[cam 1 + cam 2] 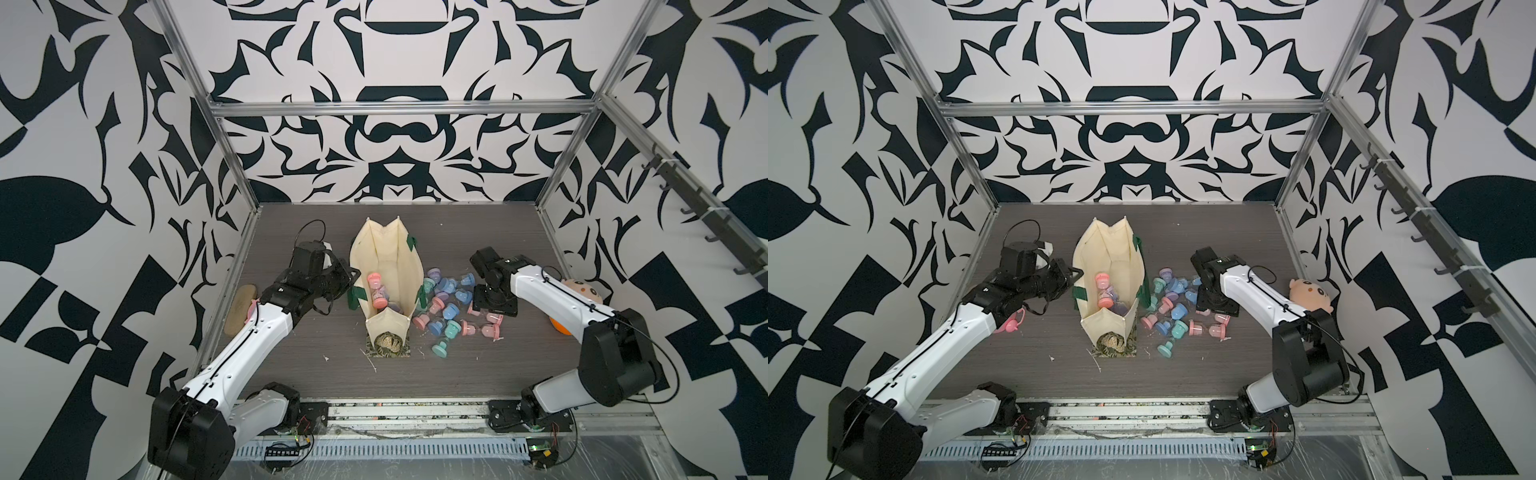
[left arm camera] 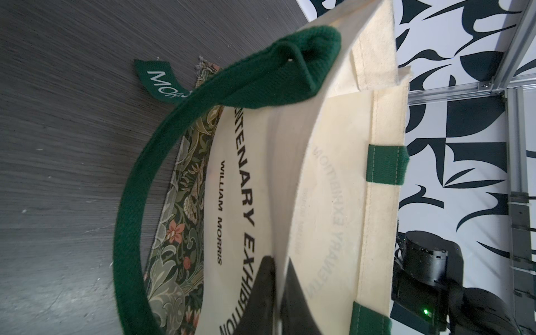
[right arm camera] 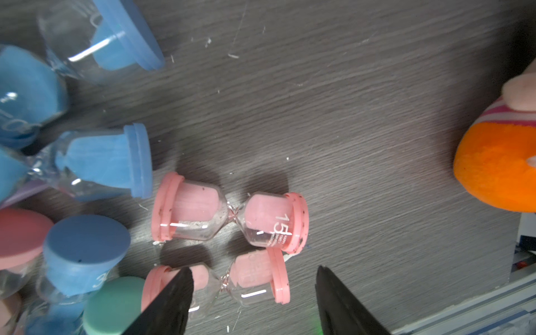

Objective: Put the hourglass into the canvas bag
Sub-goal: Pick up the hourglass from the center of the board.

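Right wrist view gives the best look at the hourglass. The right gripper (image 3: 253, 275) hangs with its jaws apart over a pink hourglass (image 3: 216, 285) that lies on its side on the dark table (image 3: 362, 116). One finger covers one cap and the other finger stands clear of the other cap, so nothing is gripped. The hourglass is small, with two clear glass bulbs, a narrow neck, pink sand and flat pink caps. Just beside it lies a second pink hourglass (image 3: 229, 213) with a white 15 printed on the glass.

In both top views these two belong to a loose pile of hourglasses (image 1: 451, 309) (image 1: 1179, 309) on the table, right of the canvas bag (image 1: 409, 266) (image 1: 1096, 249). They are pink, blue, teal and purple, around a dozen, too crowded for me to count exactly.

There is one bag, in the middle of the table. It is cream with dark green handles (image 2: 135, 185), black letters WILLIAM MORRIS and a floral band at the base, and its mouth is open upward. Inside lies one pink-capped hourglass (image 1: 376, 286) on top of purple ones whose number I cannot tell.

The left gripper (image 2: 280, 261) is closed on the rim of the bag's left wall, one finger outside and one inside. One plush toy (image 1: 1308, 289) sits at the right edge of the table, partly hidden by the right arm (image 1: 1254, 286).
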Robot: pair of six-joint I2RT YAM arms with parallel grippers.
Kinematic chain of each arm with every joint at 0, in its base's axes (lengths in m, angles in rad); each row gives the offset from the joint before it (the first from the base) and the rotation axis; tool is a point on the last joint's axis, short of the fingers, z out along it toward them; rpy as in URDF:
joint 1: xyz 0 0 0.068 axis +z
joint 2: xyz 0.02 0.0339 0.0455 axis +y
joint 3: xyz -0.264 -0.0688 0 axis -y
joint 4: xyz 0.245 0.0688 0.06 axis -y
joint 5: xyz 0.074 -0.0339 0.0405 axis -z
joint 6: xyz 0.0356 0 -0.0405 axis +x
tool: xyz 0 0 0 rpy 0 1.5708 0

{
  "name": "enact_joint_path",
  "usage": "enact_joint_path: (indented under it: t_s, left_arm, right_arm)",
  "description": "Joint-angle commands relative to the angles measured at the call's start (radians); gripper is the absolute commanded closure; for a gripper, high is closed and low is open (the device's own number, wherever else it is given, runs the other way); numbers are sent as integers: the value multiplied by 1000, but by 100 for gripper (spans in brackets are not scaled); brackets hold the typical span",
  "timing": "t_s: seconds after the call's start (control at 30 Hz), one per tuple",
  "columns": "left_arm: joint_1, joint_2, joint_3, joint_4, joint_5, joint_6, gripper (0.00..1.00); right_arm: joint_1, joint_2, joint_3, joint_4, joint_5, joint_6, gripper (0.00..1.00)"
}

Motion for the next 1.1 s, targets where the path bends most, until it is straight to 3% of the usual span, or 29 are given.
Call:
enact_joint_path:
  t_s: [0.0,0.2,0.53,0.77,1.07]
  left_arm:
    - [1,-11,-2,-9,1,12,90]
    - [2,-13,-9,-3,5,12,90]
    - [2,-6,-14,7,10,12,90]
    - [2,-12,-23,8,15,17,90]
    - [2,-12,-31,13,18,19,90]
  right_arm:
    - [2,-57,-31,-44,0,37,29]
    - [79,-147,-69,-53,-50,163,28]
    - [294,-127,-63,-36,52,594,27]
    - [287,-122,-120,36,54,712,29]
    - [215,-66,-172,138,0,717,32]
